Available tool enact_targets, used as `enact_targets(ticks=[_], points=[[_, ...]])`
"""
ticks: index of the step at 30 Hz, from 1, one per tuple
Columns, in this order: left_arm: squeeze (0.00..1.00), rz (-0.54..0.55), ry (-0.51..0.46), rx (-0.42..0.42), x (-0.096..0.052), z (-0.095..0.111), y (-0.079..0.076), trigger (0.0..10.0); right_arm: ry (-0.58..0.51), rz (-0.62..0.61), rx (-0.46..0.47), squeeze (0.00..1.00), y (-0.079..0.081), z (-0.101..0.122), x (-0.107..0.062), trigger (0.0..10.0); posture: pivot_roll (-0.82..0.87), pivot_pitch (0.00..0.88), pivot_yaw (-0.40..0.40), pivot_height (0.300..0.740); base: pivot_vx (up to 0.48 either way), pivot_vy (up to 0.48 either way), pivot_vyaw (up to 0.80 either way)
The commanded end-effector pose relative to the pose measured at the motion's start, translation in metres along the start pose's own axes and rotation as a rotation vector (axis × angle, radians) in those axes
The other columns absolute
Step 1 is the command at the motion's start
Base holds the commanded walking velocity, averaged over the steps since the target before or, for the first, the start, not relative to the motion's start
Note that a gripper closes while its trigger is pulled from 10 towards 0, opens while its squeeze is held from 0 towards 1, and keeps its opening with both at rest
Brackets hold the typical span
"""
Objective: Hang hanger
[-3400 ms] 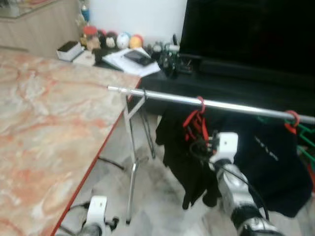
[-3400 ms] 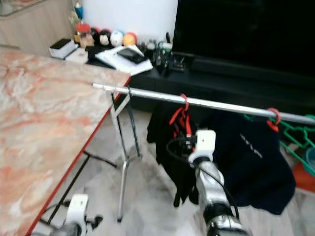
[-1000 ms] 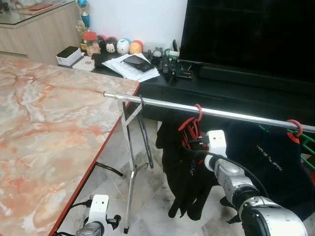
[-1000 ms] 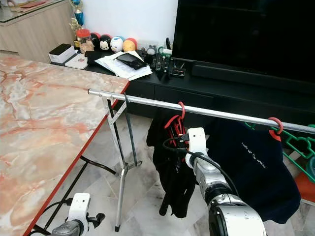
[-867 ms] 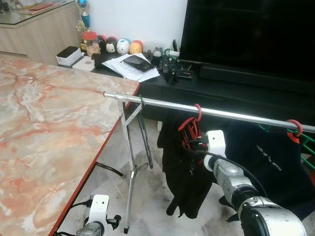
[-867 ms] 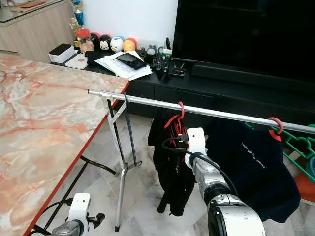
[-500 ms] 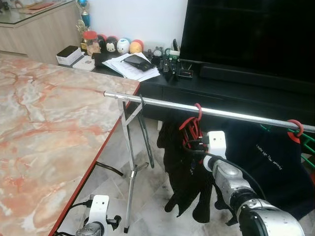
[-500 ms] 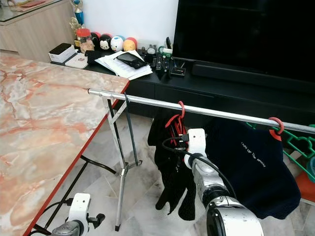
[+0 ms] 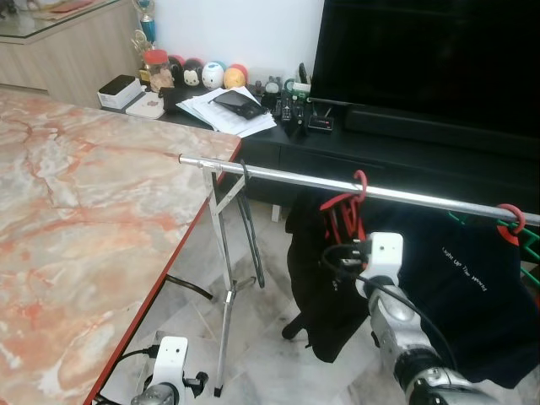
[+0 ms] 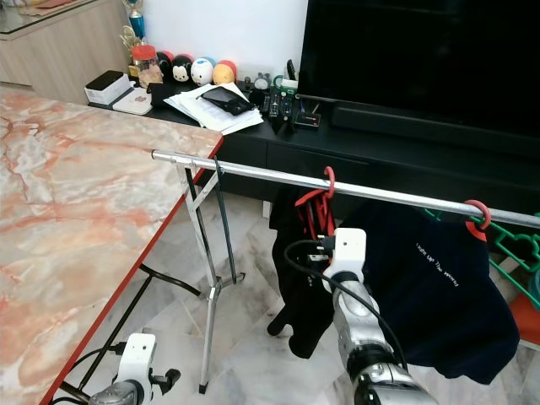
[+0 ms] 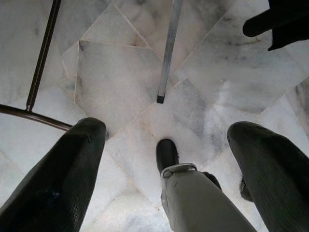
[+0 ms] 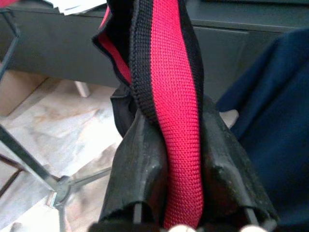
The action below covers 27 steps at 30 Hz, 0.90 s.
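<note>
Left eye view: the right gripper (image 9: 344,246) reaches up under a silver rail (image 9: 270,174), its fingers buried in a black garment (image 9: 319,278) that drapes from a red hanger (image 9: 342,206). The hanger's hook sits over the rail just above the gripper. Beyond the gripper along the rail hangs a dark navy shirt (image 9: 460,287) on a second red hook (image 9: 510,224). A marble table (image 9: 76,219) stands well off to the gripper's left.

Right eye view: the same scene; the left gripper (image 10: 160,381) hangs low by the floor beside the rail's stand leg (image 10: 209,329).

Left wrist view: the left gripper's fingers (image 11: 58,186) spread wide over the marble floor (image 11: 120,92), holding nothing.

Right wrist view: the right gripper's two fingers (image 12: 137,169) are pinched closed on the red-and-black knit edge of the garment, which rises straight up from between them.
</note>
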<state>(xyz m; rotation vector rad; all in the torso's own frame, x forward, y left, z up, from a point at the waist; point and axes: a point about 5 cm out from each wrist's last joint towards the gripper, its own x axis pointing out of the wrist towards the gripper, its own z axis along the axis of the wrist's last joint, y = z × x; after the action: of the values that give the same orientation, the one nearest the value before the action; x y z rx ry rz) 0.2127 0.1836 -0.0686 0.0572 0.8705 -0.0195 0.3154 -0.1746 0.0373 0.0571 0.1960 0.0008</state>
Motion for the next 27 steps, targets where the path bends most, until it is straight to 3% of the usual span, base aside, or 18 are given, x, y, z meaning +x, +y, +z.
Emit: enact_targets(ticks=[1, 5, 8, 27], points=[[0.0, -0.001, 0.014, 0.002, -0.001, -0.004, 0.0, 10.0, -0.038, 0.0, -0.026, 0.0, 0.002, 0.001, -0.004, 10.0, 0.09, 0.0, -0.02, 0.74, 0.0, 0.0, 0.0], [0.0, 0.001, 0.012, 0.004, -0.001, -0.004, 0.001, 10.0, 0.038, -0.03, -0.032, 0.0, 0.0, -0.025, -0.019, 10.0, 0.09, 0.0, -0.018, 0.74, 0.0, 0.0, 0.0], [0.0, 0.005, 0.006, 0.0, -0.001, -0.003, 0.002, 10.0, 0.051, -0.037, -0.03, 0.0, 0.001, -0.03, -0.023, 10.0, 0.1, 0.0, -0.017, 0.74, 0.0, 0.0, 0.0], [0.0, 0.013, 0.001, -0.007, 0.0, -0.001, 0.005, 10.0, 0.074, -0.075, -0.022, 0.0, -0.003, -0.033, -0.024, 10.0, 0.12, 0.0, -0.021, 0.74, -0.044, 0.0, 0.0]])
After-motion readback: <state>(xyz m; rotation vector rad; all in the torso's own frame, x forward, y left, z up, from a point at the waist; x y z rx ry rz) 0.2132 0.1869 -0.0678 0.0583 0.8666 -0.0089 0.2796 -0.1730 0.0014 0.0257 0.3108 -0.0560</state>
